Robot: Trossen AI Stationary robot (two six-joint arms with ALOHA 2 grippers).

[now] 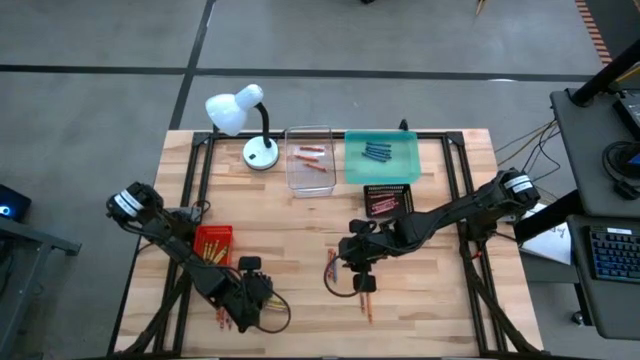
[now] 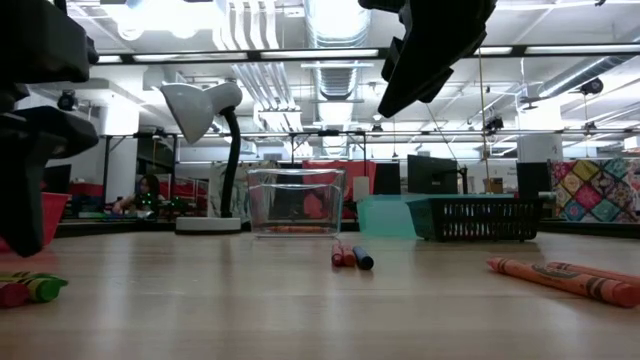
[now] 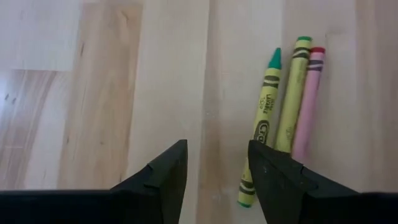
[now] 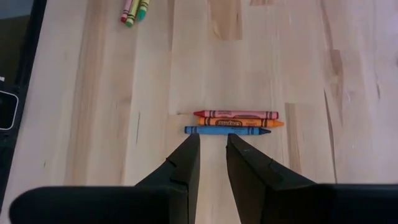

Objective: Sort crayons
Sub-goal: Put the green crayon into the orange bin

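Crayons sit in several spots on bench: a red/orange/blue trio (image 4: 233,122) side by side near mid bench, 2 orange ones (image 1: 365,298) toward front edge, 3 more (green, yellow-green, pink) (image 3: 283,112) near front-left corner. Some already in trays: blue ones in teal tray (image 1: 381,158), orange in clear tray (image 1: 310,160), both by back edge; yellow in red tray (image 1: 212,243) at left side. Right gripper (image 4: 211,146) hangs above the trio, fingers a narrow gap apart, holding nothing. Left gripper (image 3: 214,165) low over front-left crayons, fingers apart, empty. Lamp (image 1: 245,120) at back-left corner.
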